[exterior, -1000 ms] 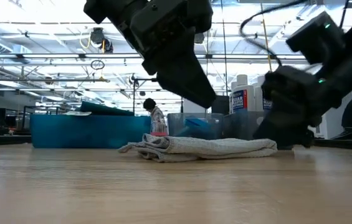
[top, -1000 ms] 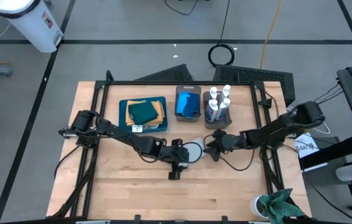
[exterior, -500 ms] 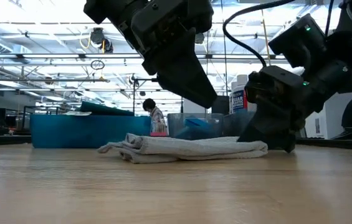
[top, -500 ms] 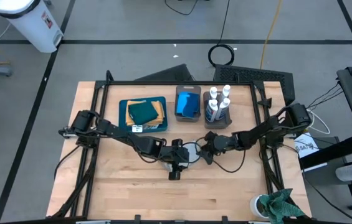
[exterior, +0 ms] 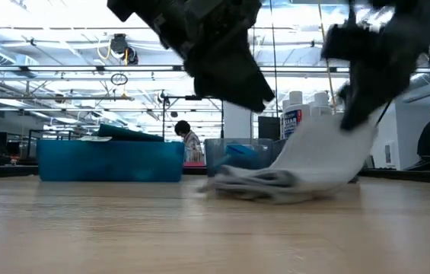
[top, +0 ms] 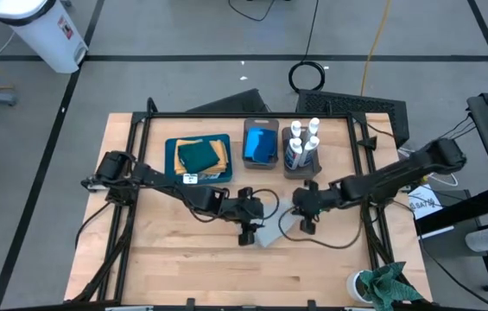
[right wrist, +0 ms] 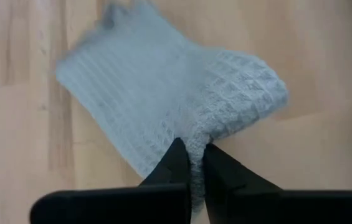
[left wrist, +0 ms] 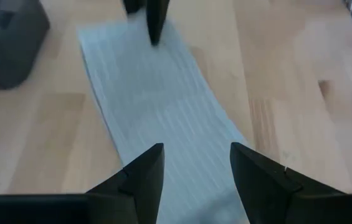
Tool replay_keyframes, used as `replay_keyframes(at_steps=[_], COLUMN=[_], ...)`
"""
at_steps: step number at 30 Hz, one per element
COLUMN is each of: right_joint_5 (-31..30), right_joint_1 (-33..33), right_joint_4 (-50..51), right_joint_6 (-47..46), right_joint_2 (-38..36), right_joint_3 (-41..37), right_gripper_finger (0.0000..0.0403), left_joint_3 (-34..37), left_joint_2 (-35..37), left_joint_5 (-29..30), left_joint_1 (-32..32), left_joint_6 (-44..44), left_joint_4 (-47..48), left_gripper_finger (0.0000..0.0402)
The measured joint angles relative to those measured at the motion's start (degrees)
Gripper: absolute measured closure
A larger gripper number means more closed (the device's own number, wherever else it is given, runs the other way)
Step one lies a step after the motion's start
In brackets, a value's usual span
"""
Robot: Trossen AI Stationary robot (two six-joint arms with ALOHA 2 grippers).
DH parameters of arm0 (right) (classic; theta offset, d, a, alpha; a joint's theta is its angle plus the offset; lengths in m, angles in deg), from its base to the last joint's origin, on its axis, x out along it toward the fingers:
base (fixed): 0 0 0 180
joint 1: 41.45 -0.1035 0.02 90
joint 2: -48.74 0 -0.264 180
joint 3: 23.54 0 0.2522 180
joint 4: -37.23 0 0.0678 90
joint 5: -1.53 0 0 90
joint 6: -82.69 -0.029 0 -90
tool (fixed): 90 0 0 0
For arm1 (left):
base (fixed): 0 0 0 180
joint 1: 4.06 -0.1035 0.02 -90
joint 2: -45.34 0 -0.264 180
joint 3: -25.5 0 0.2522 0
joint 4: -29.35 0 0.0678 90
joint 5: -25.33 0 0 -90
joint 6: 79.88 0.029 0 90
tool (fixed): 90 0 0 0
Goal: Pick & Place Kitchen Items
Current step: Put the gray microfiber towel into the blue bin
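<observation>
Wooden tabletop (top: pixel 174 268) mid-centre: pale grey cloth (top: pixel 276 228), soft, limp, light, best pinched at an edge fold, lifted at its right end by right gripper (top: pixel 305 224) jaws clamped on it; left gripper (top: pixel 248 233) jaws parted above its left end.

A pale grey waffle-weave cloth (right wrist: pixel 169 106) is seen on the light wood-grain table (top: pixel 183 268). The tray (top: pixel 173 155) is teal, the rag (top: pixel 388 283) dark green.
</observation>
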Motion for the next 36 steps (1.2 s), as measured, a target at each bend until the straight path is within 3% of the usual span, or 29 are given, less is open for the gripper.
replay_keyframes(at_steps=[5, 11, 16, 21, 26, 36], right_joint_5=[-7.5, -8.0, -7.1, -10.0, -13.1, -13.1], right_joint_1=[-5.4, -8.8, -11.3, -11.7, -11.8, -11.9], right_joint_4=[20.7, 29.7, 30.3, 31.0, 31.1, 29.5], right_joint_6=[5.9, 14.3, 22.3, 23.6, 24.1, 25.1], right_joint_2=[-1.5, 3.0, 7.6, 9.2, 8.9, 8.9], right_joint_3=[14.3, 23.6, 27.3, 30.1, 32.4, 32.9], right_gripper_finger=[0.0401, 0.0402, 0.0402, 0.0402, 0.0403, 0.0403], left_joint_3=[-3.2, -14.0, -19.9, -20.2, -20.2, -20.1], left_joint_2=[1.0, 0.8, 0.8, 0.8, 0.8, 0.8], left_joint_5=[-1.6, -8.7, -12.7, -16.7, -17.0, -13.9], left_joint_1=[-1.4, -3.7, -4.7, -5.0, -5.0, -6.2], left_joint_6=[-0.5, 6.0, 12.5, 14.8, 16.1, 15.7], left_joint_4=[0.4, 7.6, 10.2, 10.4, 12.3, 14.4], left_gripper_finger=[0.0215, 0.0209, 0.0192, 0.0179, 0.0176, 0.0176])
